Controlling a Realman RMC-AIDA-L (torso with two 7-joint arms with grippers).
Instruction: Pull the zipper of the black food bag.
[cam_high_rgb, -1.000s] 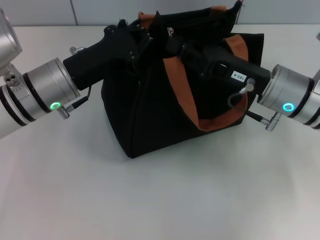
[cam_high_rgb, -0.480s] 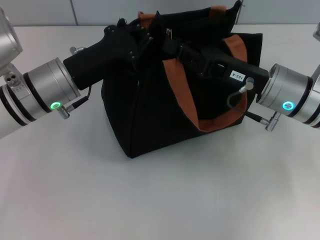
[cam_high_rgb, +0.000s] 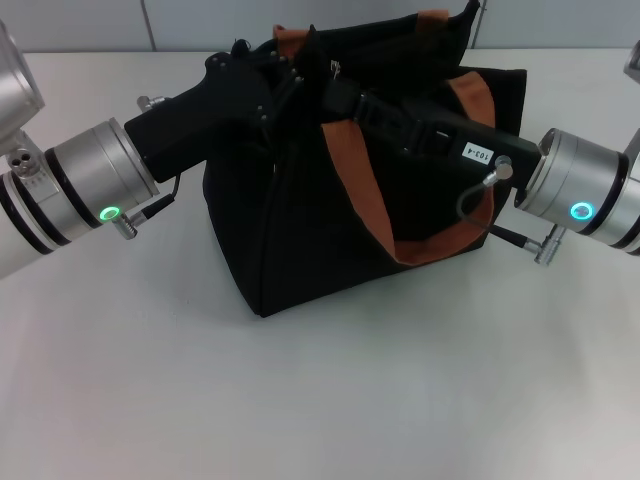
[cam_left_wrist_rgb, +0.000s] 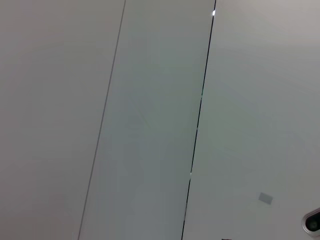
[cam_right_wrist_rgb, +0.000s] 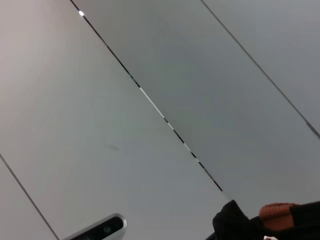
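The black food bag (cam_high_rgb: 300, 230) stands in the middle of the white table (cam_high_rgb: 320, 400) in the head view, with orange-brown handles (cam_high_rgb: 360, 190). My left gripper (cam_high_rgb: 288, 78) reaches in from the left to the bag's top left corner, by a handle. My right gripper (cam_high_rgb: 335, 88) reaches from the right across the bag's top edge. A small silver glint, the zipper (cam_high_rgb: 333, 68), shows just past its tip. Both gripper tips are black against the black fabric. The right wrist view shows only a bit of black fabric (cam_right_wrist_rgb: 235, 225) and orange handle (cam_right_wrist_rgb: 280, 211).
Wall panels (cam_high_rgb: 200, 20) rise behind the table's far edge. Both wrist views look mostly at grey wall panels (cam_left_wrist_rgb: 150, 125). Open table surface lies in front of the bag and to both sides under the arms.
My right gripper's tip has crept a little to the left along the bag's top edge. The left arm and the bag have hardly moved.
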